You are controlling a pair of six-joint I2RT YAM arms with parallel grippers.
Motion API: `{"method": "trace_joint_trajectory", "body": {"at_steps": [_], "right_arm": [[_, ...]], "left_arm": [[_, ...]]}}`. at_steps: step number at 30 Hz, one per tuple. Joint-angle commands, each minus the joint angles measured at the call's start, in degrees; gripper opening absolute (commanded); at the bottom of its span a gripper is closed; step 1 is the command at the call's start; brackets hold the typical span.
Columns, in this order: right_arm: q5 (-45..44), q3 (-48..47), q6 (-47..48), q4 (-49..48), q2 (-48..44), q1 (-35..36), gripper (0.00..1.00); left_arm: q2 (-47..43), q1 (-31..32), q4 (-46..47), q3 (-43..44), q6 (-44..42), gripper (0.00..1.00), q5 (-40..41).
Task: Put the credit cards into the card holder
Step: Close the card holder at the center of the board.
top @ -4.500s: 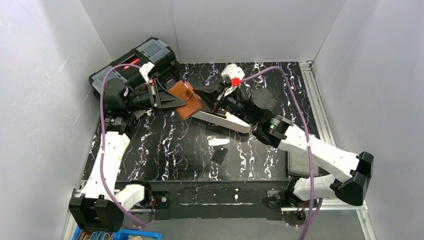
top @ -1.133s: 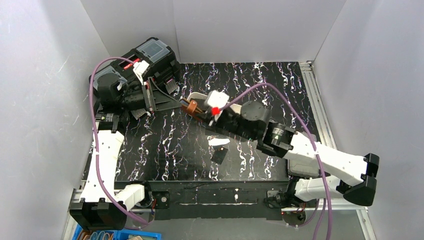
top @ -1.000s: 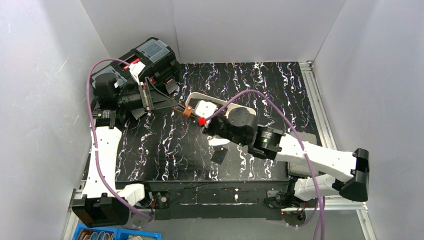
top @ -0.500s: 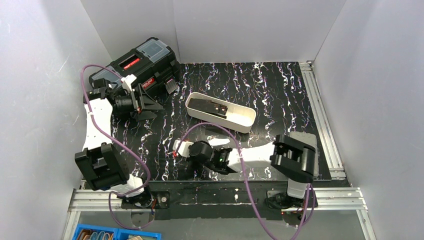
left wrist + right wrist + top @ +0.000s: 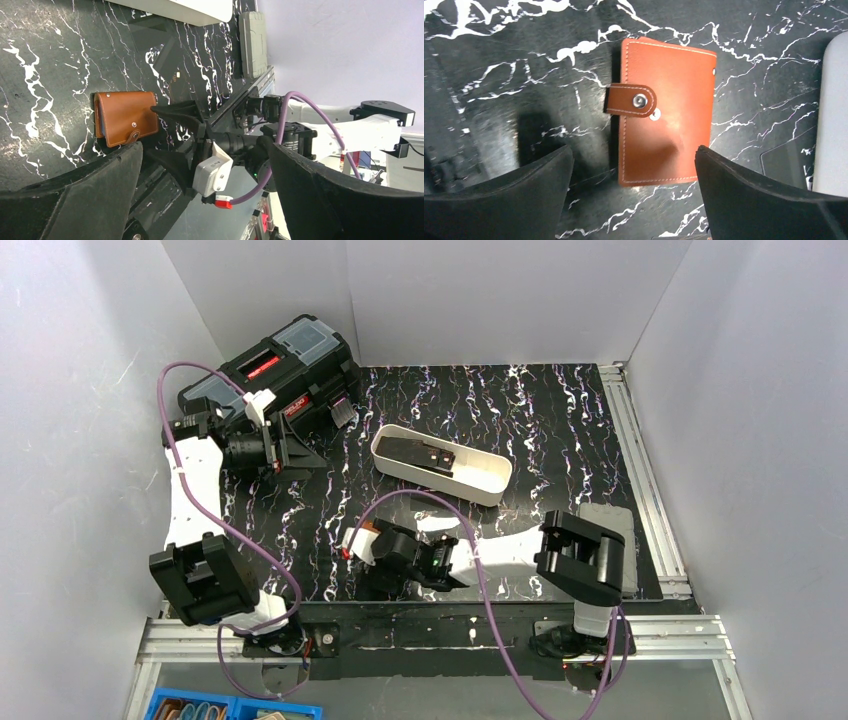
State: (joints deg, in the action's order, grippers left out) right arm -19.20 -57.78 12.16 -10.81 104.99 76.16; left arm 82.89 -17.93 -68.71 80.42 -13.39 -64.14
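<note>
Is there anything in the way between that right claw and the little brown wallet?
Nothing visible. The right gripper hangs open straight above the card holder, which lies closed on the table with no object between them.

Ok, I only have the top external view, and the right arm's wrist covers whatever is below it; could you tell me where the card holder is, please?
Observer: The card holder lies flat on the table, directly under the right gripper.
Operator: Thank you. Is the gripper closed on it?
Observer: No. The jaws stand open, spread wider than the holder, with one finger clear to the side of it and the other over one corner.
Operator: And is the holder open, so that a card could go in?
Observer: No, it is folded shut, with its strap lying across the face. I cannot tell whether the snap is pressed home.
</note>
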Motion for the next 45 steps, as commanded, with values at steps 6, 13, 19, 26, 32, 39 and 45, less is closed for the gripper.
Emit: {"method": "trace_joint_trajectory", "body": {"at_steps": [6,13,19,26,32,39,45], "right_arm": [[17.88,1.81,-11.22,5.83,-12.11,-5.91,0.91],[35.05,-1.27,-21.08,4.95,-12.77,-19.13,0.81],[34.43,-7.45,-22.56,7.46,-5.28,-20.29,0.7],[28.19,-5.02,-23.89,3.96,-2.34,-20.87,0.53],[27.8,-7.61,-24.9,1.8,2.01,-22.02,0.38],[30.58,-11.92,-27.2,-1.28,7.75,-22.79,0.39],[32.86,-12.67,-30.24,-4.49,9.97,-23.08,0.39]], "left_arm": [[-2.76,-0.17,-5.01,1.26,-7.98,0.98,0.74],[-7.5,0.01,-3.96,-6.7,-24.39,0.98,1.64],[-10.89,6.1,-7.54,-11.97,-40.54,0.98,3.8],[-16.03,23.64,3.77,-21.39,-45.08,0.67,17.5],[-16.26,30.53,9.9,-26.25,-51.23,0.47,21.89],[-22.74,34.18,22.98,-38.41,-61.47,0.56,24.22],[-17.03,34.53,32.05,-41.86,-65.03,0.51,28.31]]}}
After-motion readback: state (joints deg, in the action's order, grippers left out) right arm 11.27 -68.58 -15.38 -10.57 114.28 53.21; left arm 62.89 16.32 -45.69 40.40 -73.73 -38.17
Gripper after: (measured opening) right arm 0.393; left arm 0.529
